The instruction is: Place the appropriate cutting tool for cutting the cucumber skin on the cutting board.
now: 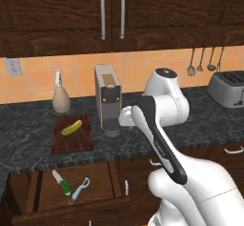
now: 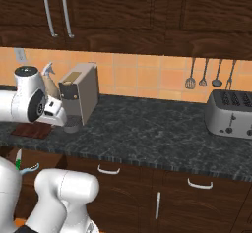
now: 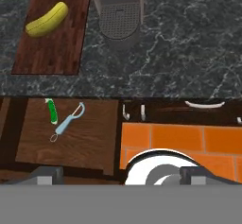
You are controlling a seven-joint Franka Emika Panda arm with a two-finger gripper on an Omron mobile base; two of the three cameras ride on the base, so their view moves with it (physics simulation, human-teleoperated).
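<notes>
The arm is folded high above the counter, hand aimed down, by the right edge of the open drawer (image 1: 71,187). The gripper (image 3: 120,173) is spread, grasping nothing. The peeler (image 3: 66,122) lies in the drawer at eleven o'clock from the fingers (image 3: 47,173), well apart, beside the knife (image 3: 51,111). The cucumber (image 3: 46,19) rests on the board (image 3: 61,48).

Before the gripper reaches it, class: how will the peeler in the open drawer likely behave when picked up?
The peeler looks thin and small, so probably light and rigid. It lies flat on the drawer floor, so pinching may be awkward and it might slide. Its wider head may make it swing if gripped at the handle's end.
</notes>
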